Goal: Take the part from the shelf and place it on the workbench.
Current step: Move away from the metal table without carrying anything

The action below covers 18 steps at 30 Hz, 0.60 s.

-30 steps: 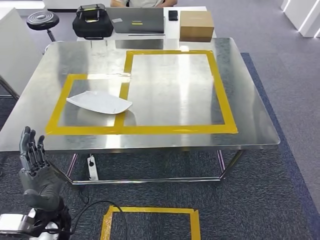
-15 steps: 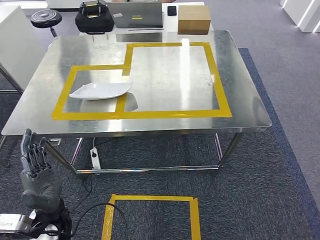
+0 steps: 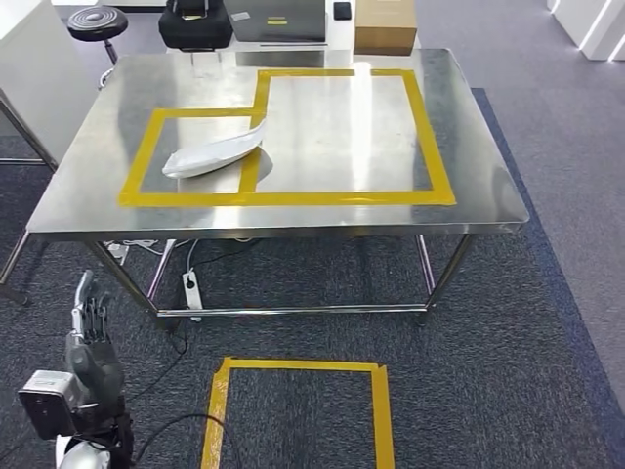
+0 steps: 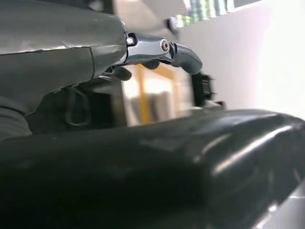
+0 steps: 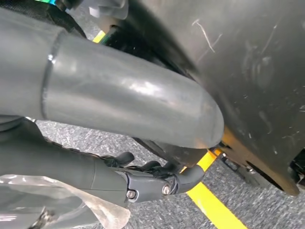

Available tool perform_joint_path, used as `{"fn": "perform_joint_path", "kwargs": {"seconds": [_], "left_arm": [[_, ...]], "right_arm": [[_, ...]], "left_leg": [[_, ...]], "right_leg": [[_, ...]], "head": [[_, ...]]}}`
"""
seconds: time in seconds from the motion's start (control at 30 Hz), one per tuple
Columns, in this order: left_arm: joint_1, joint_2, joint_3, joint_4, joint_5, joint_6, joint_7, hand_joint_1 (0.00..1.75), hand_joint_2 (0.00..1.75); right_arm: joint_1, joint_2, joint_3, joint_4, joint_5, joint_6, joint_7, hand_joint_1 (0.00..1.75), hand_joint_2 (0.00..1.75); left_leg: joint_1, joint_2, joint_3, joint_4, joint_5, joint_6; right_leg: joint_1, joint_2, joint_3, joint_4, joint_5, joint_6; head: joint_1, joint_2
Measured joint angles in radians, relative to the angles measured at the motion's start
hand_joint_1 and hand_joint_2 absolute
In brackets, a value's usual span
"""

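The white curved part (image 3: 214, 156) lies on the steel workbench (image 3: 479, 186), across the left yellow tape rectangle, with one end raised. My left hand (image 3: 92, 342) hangs low at the bottom left, well short of the bench, with its fingers (image 4: 158, 50) straight, apart and empty. In the right wrist view my right hand (image 5: 144, 183) stretches out over grey carpet and a yellow floor line, holding nothing.
At the far edge of the bench are a black bag (image 3: 195, 24), a laptop (image 3: 276, 20) and a cardboard box (image 3: 385, 24). A stool (image 3: 98, 21) stands at the back left. A yellow tape square (image 3: 295, 410) marks the carpet. A power strip (image 3: 191, 290) lies under the bench.
The whole view has shifted: the bench now sits farther away and higher in the picture, so the camera has moved back. My left hand has dropped lower. The part stays on the bench.
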Motion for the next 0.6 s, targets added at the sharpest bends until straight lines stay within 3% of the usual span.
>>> {"fn": "perform_joint_path", "kwargs": {"seconds": [0.07, 0.13, 0.17, 0.2, 0.23, 0.27, 0.3, 0.37, 0.4, 0.47, 0.5, 0.53, 0.6], "left_arm": [[-0.021, -0.010, 0.044, 0.114, -0.035, -0.036, 0.029, 0.00, 0.00], [-0.050, -0.014, 0.084, 0.265, -0.084, -0.078, 0.052, 0.00, 0.00], [-0.066, -0.015, 0.105, 0.359, -0.104, -0.098, 0.055, 0.00, 0.00], [-0.084, -0.015, 0.125, 0.453, -0.119, -0.112, 0.052, 0.00, 0.00], [-0.103, -0.015, 0.144, 0.551, -0.129, -0.121, 0.047, 0.00, 0.00], [-0.124, -0.015, 0.163, 0.653, -0.140, -0.127, 0.048, 0.00, 0.00], [-0.143, -0.014, 0.179, 0.752, -0.154, -0.129, 0.056, 0.00, 0.00], [-0.171, -0.012, 0.201, 0.925, -0.179, -0.132, 0.076, 0.00, 0.00], [-0.178, -0.011, 0.208, 0.992, -0.186, -0.132, 0.079, 0.00, 0.00], [-0.189, -0.009, 0.219, 1.094, -0.191, -0.132, 0.077, 0.00, 0.00], [-0.194, -0.008, 0.224, 1.136, -0.193, -0.132, 0.076, 0.00, 0.00], [-0.198, -0.007, 0.228, 1.171, -0.195, -0.132, 0.076, 0.00, 0.00], [-0.206, -0.005, 0.233, 1.223, -0.196, -0.133, 0.077, 0.00, 0.00]], "right_arm": [[-0.001, -0.001, 0.000, 0.000, 0.001, 0.005, -0.004, 0.00, 0.00], [-0.003, -0.002, 0.000, 0.000, 0.002, 0.011, -0.005, 0.00, 0.00], [-0.004, -0.003, 0.000, 0.000, 0.002, 0.013, -0.004, 0.00, 0.00], [-0.004, -0.004, 0.000, 0.000, 0.004, 0.015, -0.002, 0.00, 0.00], [-0.004, -0.005, 0.000, 0.000, 0.006, 0.017, 0.001, 0.00, 0.00], [-0.004, -0.006, 0.000, 0.000, 0.008, 0.020, 0.004, 0.00, 0.00], [-0.005, -0.007, 0.000, 0.000, 0.011, 0.023, 0.007, 0.00, 0.00], [-0.006, -0.008, 0.001, 0.000, 0.016, 0.029, 0.009, 0.00, 0.00], [-0.006, -0.008, 0.002, 0.000, 0.018, 0.030, 0.009, 0.00, 0.00], [-0.003, -0.008, 0.004, 0.000, 0.019, 0.032, 0.009, 0.00, 0.00], [-0.003, -0.008, 0.005, 0.000, 0.020, 0.033, 0.010, 0.00, 0.00], [-0.002, -0.008, 0.005, 0.000, 0.021, 0.033, 0.010, 0.00, 0.00], [-0.003, -0.008, 0.006, 0.000, 0.021, 0.033, 0.011, 0.00, 0.00]], "left_leg": [[0.003, 0.005, -0.024, -0.006, 0.024, 0.015], [0.000, 0.005, -0.054, -0.005, 0.046, 0.022], [-0.002, 0.006, -0.070, -0.003, 0.058, 0.021], [-0.003, 0.007, -0.087, 0.000, 0.070, 0.020], [-0.004, 0.008, -0.104, 0.004, 0.080, 0.019], [-0.004, 0.008, -0.120, 0.009, 0.090, 0.016], [-0.005, 0.008, -0.135, 0.017, 0.098, 0.013], [-0.008, 0.009, -0.154, 0.032, 0.112, 0.003], [-0.008, 0.010, -0.159, 0.036, 0.120, -0.002], [-0.007, 0.010, -0.163, 0.036, 0.134, -0.013], [-0.005, 0.009, -0.168, 0.042, 0.120, -0.019], [-0.003, 0.007, -0.176, 0.064, 0.087, -0.026], [0.002, 0.004, -0.196, 0.161, -0.021, -0.037]], "right_leg": [[0.000, 0.006, -0.027, 0.066, -0.078, 0.006], [0.000, 0.008, -0.052, 0.181, -0.164, 0.008], [0.000, 0.008, -0.054, 0.227, -0.176, 0.009], [0.001, 0.008, -0.045, 0.249, -0.161, 0.009], [0.001, 0.008, -0.023, 0.241, -0.128, 0.009], [0.000, 0.008, 0.014, 0.201, -0.094, 0.008], [0.000, 0.009, 0.064, 0.133, -0.080, 0.007], [0.002, 0.011, 0.151, 0.000, -0.097, 0.000], [0.004, 0.012, 0.171, -0.037, -0.112, -0.005], [0.004, 0.010, 0.163, -0.048, -0.109, -0.019], [0.004, 0.008, 0.154, -0.048, -0.100, -0.027], [0.002, 0.005, 0.144, -0.048, -0.089, -0.035], [0.001, 0.002, 0.120, -0.048, -0.066, -0.044]], "head": [[0.004, 0.000], [0.008, 0.000], [0.008, 0.000], [0.008, 0.000], [0.008, 0.000], [0.008, 0.000], [0.008, 0.000], [0.007, 0.000], [0.007, 0.000], [0.008, 0.000], [0.008, 0.000], [0.007, 0.000], [0.005, 0.000]]}}
